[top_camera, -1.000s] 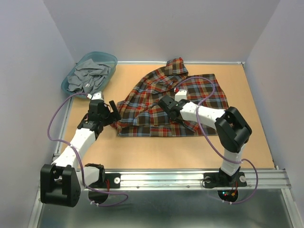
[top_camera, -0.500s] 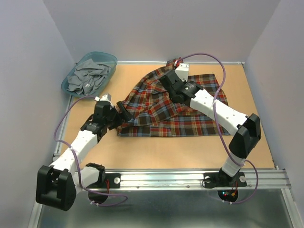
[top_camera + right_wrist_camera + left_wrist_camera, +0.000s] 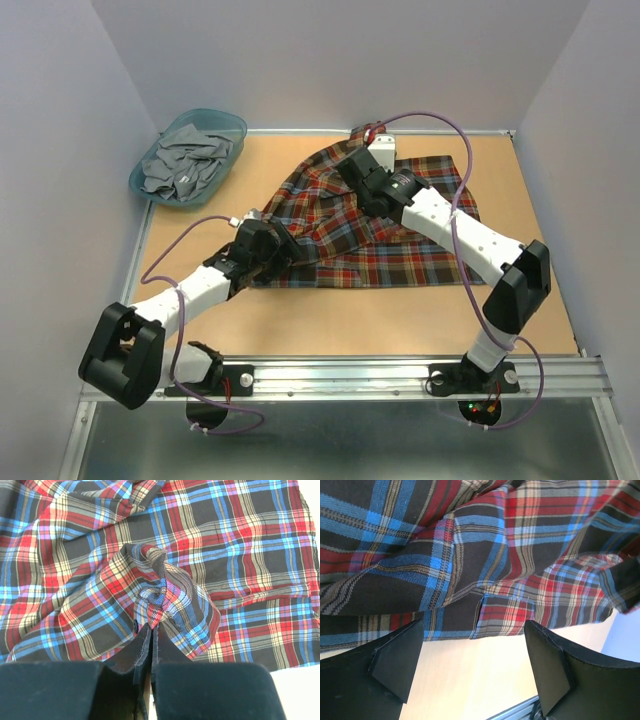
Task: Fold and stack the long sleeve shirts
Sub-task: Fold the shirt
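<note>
At the far left corner, a teal basket (image 3: 226, 121) of grey garments (image 3: 180, 165) is kept well apart from the work, so nothing in it is caught up in the folding. The left claw (image 3: 472, 640) is held released, its jaws spread wide and low over the near left hem of the plaid shirt (image 3: 385, 262). It appears to be lined up so that this edge can be taken or pinned. No cloth is seen between its fingers (image 3: 395, 657).

The shirt is spread in a rumpled heap across the middle of the tabletop (image 3: 330, 320). One part is drawn up toward the far edge, and the near hem lies fairly straight. Further right, the right claw (image 3: 151, 630) is clenched on a twisted pinch of the plaid fabric. The gathered cloth is puckered into a small peak just ahead of the shut jaws. The hold is judged to serve for drawing that part outward so the shirt can be flattened before any fold is made. No fold is yet seen, and no stack.
</note>
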`<state>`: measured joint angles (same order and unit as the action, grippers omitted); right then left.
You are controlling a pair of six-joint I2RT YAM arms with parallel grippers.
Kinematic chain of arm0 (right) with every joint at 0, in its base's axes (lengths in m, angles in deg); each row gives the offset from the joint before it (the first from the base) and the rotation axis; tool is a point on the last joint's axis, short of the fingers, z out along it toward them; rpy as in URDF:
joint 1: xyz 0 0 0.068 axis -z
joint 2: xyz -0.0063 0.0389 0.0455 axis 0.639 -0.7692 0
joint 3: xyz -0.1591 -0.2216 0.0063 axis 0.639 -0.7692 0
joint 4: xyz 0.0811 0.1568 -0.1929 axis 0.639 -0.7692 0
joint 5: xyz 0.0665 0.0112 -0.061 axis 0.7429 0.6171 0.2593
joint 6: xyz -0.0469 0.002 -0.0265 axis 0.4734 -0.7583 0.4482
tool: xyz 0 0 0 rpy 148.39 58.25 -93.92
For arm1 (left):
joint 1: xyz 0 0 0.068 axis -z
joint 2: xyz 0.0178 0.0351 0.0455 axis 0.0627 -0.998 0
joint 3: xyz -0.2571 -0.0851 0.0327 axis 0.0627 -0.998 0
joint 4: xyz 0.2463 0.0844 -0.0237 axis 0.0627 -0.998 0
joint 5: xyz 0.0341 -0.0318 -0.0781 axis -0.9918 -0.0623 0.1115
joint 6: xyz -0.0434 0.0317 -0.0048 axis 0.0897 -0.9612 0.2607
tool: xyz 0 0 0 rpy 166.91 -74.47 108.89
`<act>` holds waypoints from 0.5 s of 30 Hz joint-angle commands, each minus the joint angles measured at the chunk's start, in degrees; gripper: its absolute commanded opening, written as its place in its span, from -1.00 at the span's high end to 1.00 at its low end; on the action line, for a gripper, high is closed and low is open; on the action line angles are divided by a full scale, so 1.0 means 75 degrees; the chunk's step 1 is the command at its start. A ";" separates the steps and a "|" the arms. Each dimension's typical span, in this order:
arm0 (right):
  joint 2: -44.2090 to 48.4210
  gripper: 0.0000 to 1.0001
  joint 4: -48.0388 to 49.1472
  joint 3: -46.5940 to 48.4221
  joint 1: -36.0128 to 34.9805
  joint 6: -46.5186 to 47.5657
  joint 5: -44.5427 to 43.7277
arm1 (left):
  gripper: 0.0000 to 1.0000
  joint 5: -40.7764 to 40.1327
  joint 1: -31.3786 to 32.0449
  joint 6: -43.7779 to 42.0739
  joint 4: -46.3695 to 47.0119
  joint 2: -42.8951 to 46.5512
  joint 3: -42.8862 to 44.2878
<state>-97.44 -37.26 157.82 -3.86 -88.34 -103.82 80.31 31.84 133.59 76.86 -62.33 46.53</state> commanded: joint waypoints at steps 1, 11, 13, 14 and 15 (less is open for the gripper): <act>0.0529 0.99 -0.0141 0.0444 0.0020 0.0192 0.0010 | -0.85 -0.0548 0.0054 0.0803 0.0812 -0.0185 -0.0252; 0.1173 0.99 -0.0446 -0.0551 0.0570 0.0180 0.0231 | -0.83 -0.1766 0.0007 0.1670 0.1082 -0.0256 -0.0779; 0.1255 0.99 -0.0609 -0.0879 0.0910 0.0087 0.0536 | -0.83 -0.1872 -0.0040 0.1765 0.1082 -0.0221 -0.0873; 0.1384 0.99 -0.0645 -0.0985 0.1016 0.0075 0.0665 | -0.83 -0.1873 -0.0110 0.1765 0.1071 -0.0220 -0.0897; 0.1431 0.99 -0.0750 -0.1079 0.1098 0.0086 0.0852 | -0.83 -0.1896 -0.0122 0.1777 0.1047 -0.0220 -0.0932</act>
<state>-88.90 -39.84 153.06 1.47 -87.37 -101.03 69.84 31.76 144.74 83.18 -65.48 40.83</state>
